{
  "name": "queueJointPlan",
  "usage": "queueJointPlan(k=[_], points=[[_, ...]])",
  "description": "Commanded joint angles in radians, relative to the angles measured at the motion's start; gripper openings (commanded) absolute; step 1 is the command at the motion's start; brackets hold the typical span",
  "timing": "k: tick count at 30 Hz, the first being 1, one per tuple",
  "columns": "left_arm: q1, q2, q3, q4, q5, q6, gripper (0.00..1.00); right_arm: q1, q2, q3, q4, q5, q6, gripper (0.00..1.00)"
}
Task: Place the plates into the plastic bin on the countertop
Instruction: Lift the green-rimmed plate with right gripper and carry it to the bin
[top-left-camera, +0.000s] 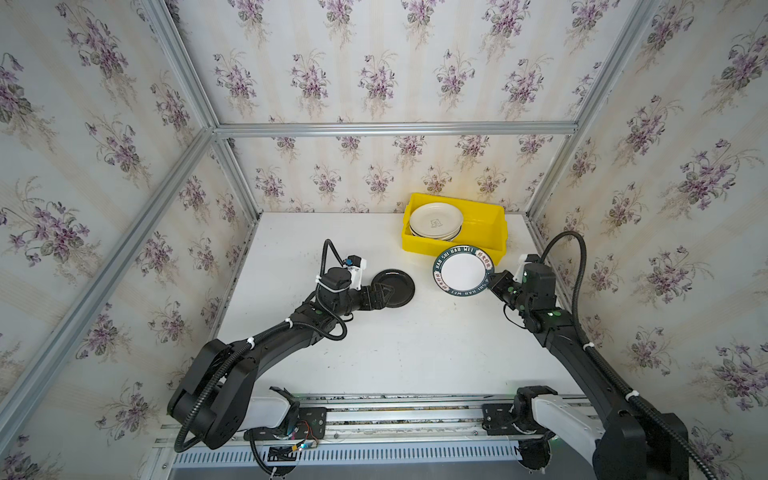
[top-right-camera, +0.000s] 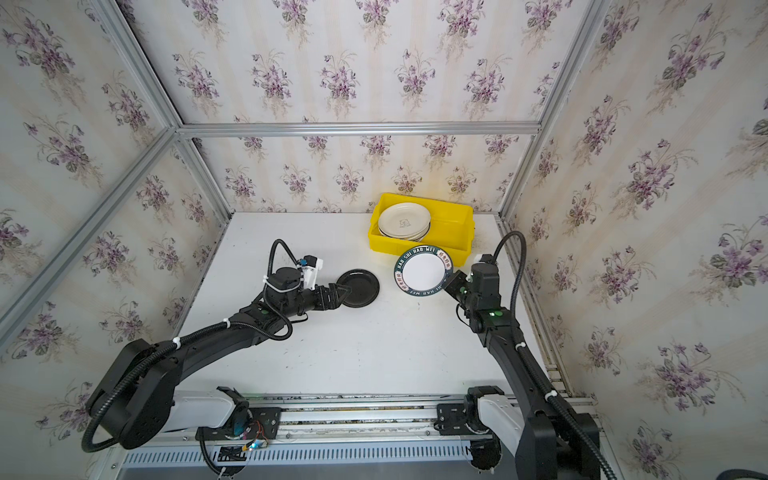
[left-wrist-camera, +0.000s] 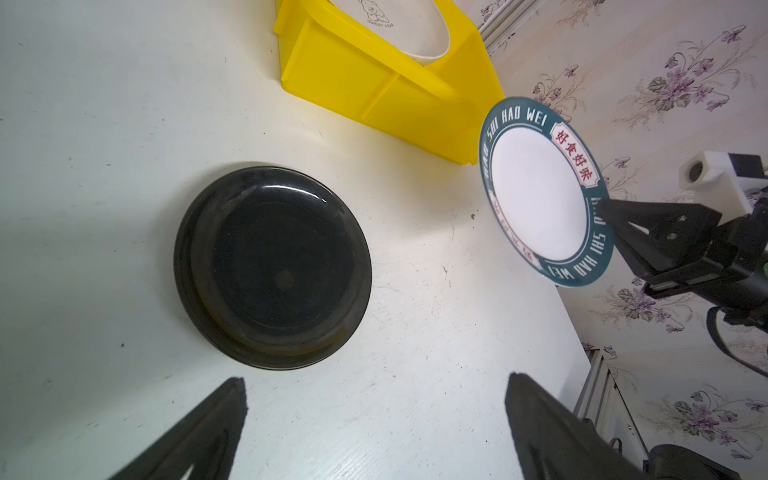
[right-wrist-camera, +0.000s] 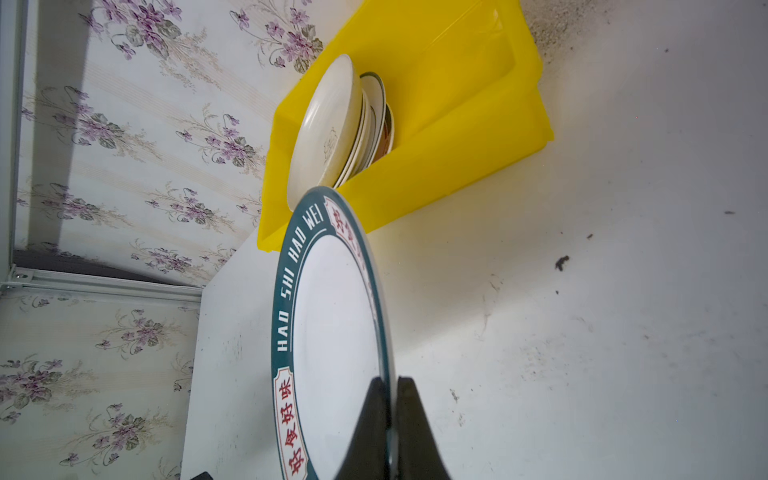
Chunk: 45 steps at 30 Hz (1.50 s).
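Two plates are outside the bin (top-left-camera: 496, 222). In both top views the right gripper (top-left-camera: 493, 279) is clamped on the rim of the lettered plate (top-left-camera: 463, 271), holding it tilted in the air just before the bin's front side. The left gripper (top-left-camera: 385, 295), jaws wide and empty, sits at the near edge of the black plate (top-left-camera: 397, 286), which lies flat on the countertop (top-left-camera: 374, 357). A stack (top-left-camera: 436, 222), a bear on its top plate, fills the bin's left half; the right half is bare. The wall (top-left-camera: 374, 178) stands close behind.

In the left wrist view the black plate lies just beyond the spread fingers, untouched as far as I can see. The lettered plate hangs past it, with the bin beyond.

In the right wrist view the fingers pinch only a thin bit of rim. The plate shows nearly edge-on, and the uneven stack rises above the bin's lip straight ahead.

That small bite on a glossy rim could let the plate swing or slip. Carried low, its far edge could strike the bin's front wall. Set on the stack, it might slide off, so the bare half looks safer. The black plate lies flat, and a finger may shove it instead of getting under. The two plates are near each other, so the arms could crowd at the bin.
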Motion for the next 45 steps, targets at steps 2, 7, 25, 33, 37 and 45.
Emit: queueJointPlan(k=[2,7,25,33,37,45], points=[[0.001,-0.007,-0.004,0.03,0.007,-0.005,0.99,0.001,0.075,0.107,0.079,-0.004,-0.006,0.0],[0.003,-0.004,-0.004,0.029,0.006,-0.005,0.99,0.0,0.212,0.277,0.074,0.018,-0.038,0.0],[0.009,-0.021,-0.015,0.039,0.019,-0.023,0.99,0.067,0.59,0.688,0.084,0.131,-0.101,0.0],[0.012,-0.007,-0.012,0.04,0.026,-0.029,0.99,0.09,0.748,0.841,0.029,0.142,-0.127,0.0],[0.015,-0.002,-0.01,0.043,0.034,-0.031,0.99,0.107,0.805,0.881,0.016,0.168,-0.151,0.0],[0.021,-0.001,-0.019,0.056,0.04,-0.049,0.99,0.116,0.922,0.95,-0.002,0.204,-0.155,0.0]])
